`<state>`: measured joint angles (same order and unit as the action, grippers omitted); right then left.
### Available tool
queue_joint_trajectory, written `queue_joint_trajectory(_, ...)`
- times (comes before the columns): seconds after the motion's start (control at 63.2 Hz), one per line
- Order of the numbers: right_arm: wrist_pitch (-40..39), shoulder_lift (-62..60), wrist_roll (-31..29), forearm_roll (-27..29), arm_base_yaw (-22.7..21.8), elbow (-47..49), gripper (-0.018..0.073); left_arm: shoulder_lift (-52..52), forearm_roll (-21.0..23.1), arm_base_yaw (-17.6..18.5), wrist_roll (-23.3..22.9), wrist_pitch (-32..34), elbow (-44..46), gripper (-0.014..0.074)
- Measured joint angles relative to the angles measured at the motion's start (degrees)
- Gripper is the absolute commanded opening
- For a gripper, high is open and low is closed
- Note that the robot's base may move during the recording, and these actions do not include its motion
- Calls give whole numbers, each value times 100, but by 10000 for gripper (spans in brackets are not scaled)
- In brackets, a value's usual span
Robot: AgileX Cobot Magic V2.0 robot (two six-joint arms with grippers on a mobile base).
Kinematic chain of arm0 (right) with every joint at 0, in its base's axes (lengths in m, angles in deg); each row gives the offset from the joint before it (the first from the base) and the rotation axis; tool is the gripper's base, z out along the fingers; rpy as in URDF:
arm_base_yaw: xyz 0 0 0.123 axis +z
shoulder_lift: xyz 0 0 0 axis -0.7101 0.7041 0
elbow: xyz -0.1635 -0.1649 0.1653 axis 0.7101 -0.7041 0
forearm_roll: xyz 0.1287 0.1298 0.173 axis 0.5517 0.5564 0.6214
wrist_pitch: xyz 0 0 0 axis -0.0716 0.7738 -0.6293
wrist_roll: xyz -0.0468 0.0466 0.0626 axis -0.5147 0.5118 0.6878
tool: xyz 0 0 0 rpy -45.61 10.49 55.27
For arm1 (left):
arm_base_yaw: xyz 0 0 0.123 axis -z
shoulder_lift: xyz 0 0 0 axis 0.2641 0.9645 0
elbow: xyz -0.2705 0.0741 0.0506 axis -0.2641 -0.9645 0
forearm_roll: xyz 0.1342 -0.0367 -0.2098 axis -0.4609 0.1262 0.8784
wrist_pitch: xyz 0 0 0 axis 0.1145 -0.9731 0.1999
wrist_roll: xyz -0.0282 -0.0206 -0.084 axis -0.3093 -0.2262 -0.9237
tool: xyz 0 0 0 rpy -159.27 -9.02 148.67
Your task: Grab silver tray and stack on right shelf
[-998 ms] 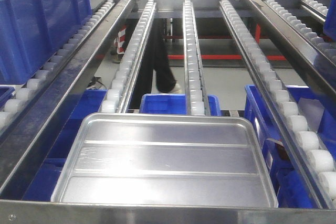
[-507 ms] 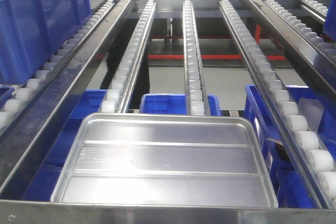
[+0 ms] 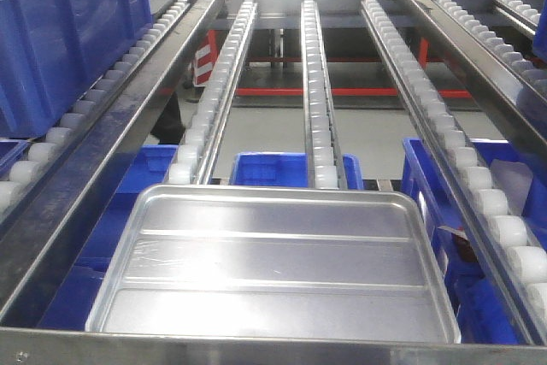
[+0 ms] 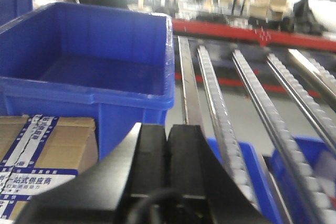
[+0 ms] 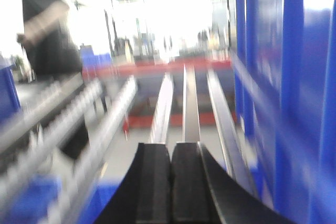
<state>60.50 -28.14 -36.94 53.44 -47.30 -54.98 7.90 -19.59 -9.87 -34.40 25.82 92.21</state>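
Front-facing view puts the silver tray (image 3: 273,267) flat on the near end of a roller level that I take to be the right shelf (image 3: 318,117). Its near rim lies just beside the front bar (image 3: 256,350), its far rim close to the near ends of two roller rails. The long axis runs left to right, across the rails, and the two ribs on its floor run the same way. Blue bins (image 3: 291,168) show through the gaps underneath, and a large blue bin (image 3: 68,32) stands on the next lane to the left.

Neither claw shows in this view, so I cannot place either one against the tray directly. On the left wrist camera the left claw (image 4: 168,135) is clenched with nothing in it. It looks over a cardboard box (image 4: 42,145) and an open blue crate (image 4: 89,72), with the rails off to its right. By that I judge the tray lies to the right of this claw and lower.

The right wrist camera is smeared. The right claw (image 5: 170,153) is likewise closed and empty, pointing along the rails beside a blue wall of crates (image 5: 294,77). No tray shows in either wrist view, so I cannot say which arm is nearer.
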Motion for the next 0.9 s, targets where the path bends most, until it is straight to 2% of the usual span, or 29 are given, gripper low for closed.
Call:
queue_joint_trajectory(0.111,15,302,9,0,0,679,59,880,344,139,0,-808,1070,-93)
queue_joint_trajectory(0.19,134,676,22,0,0,1169,59,1471,648,409,0,-1169,1592,-93)
queue_joint_trajectory(0.285,498,1176,22,0,0,1664,59,2193,772,811,220,-1608,2001,-78)
queue_joint_trajectory(0.348,895,1525,22,0,37,1996,62,2684,795,1130,372,-1845,2165,2)
queue_joint_trajectory(0.412,1386,1876,22,0,169,2324,93,3158,809,1487,449,-1947,2231,150)
queue_joint_trajectory(0.443,1596,2057,22,0,283,2451,132,3394,809,1672,472,-1973,2239,234)
queue_joint_trajectory(0.507,2023,2372,22,0,573,2680,235,3757,814,1945,487,-1988,2244,329)
queue_joint_trajectory(0.665,2725,3082,22,0,1555,2894,513,4553,922,2343,487,-2000,2244,336)
queue_joint_trajectory(0.728,2894,3377,22,0,1995,2894,554,4811,1011,2400,497,-2000,2244,336)
queue_joint_trajectory(0.823,3023,3873,22,0,2600,2894,552,5166,1156,2404,497,-2000,2244,337)
queue_joint_trajectory(0.903,3009,4264,22,0,2891,2894,552,5441,1334,2404,497,-2064,2244,337)
